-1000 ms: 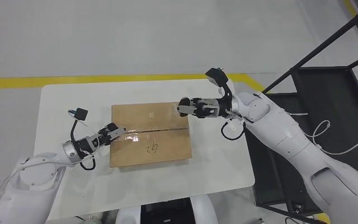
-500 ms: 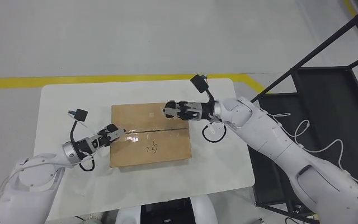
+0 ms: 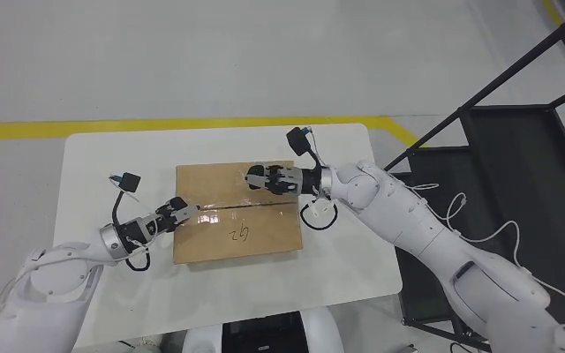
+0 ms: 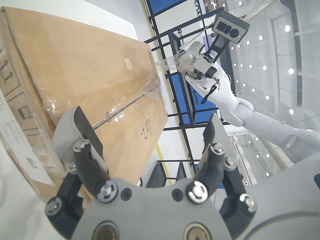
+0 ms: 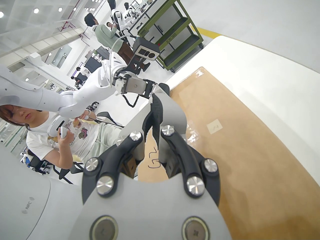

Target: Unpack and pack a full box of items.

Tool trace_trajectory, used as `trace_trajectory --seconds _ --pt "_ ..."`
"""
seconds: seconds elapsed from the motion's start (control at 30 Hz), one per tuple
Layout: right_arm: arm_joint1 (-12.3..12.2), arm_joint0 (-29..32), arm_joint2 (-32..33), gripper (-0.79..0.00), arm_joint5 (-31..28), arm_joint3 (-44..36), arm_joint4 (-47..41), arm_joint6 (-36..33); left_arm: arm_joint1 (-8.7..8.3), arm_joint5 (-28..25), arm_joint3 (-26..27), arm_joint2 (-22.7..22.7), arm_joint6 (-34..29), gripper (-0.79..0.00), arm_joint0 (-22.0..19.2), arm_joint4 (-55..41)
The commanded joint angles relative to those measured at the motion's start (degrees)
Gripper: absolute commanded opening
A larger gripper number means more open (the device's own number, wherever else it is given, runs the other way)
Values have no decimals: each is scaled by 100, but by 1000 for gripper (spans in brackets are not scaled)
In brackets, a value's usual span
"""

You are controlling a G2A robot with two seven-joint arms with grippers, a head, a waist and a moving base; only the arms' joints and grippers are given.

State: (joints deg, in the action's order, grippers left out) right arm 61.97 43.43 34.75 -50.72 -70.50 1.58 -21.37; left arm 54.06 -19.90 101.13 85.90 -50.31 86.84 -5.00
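Box [image 3: 238, 221] mid-worktop [image 3: 106, 159]. Left gripper [image 3: 188, 210] spread apart at box end nearer left edge, right gripper [image 3: 252, 179] pinching clear tape [image 4: 172, 62] over box top.

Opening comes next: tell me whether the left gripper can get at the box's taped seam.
Probably yes. The left gripper sits open at the end of the box, right beside the taped seam, with nothing between them.
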Motion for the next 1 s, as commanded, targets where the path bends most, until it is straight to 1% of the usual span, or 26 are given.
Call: trace_trajectory --seconds 0.0,0.3,0.47,0.67,0.97 --pt "53 3 -29 -785 8 45 82 31 -5 4 15 20 -6 0 18 -1" --pt "213 70 -77 -785 -151 -11 163 -15 -16 18 74 32 -21 0 42 -9" --pt "302 176 -152 -785 -31 -95 345 -19 -19 -1 81 10 -50 0 25 -46" --pt "437 184 -209 -785 51 33 430 48 -31 -9 114 57 -71 0 61 -63" --pt "587 191 -196 -785 31 145 534 84 -38 -23 109 33 -117 0 96 -126"
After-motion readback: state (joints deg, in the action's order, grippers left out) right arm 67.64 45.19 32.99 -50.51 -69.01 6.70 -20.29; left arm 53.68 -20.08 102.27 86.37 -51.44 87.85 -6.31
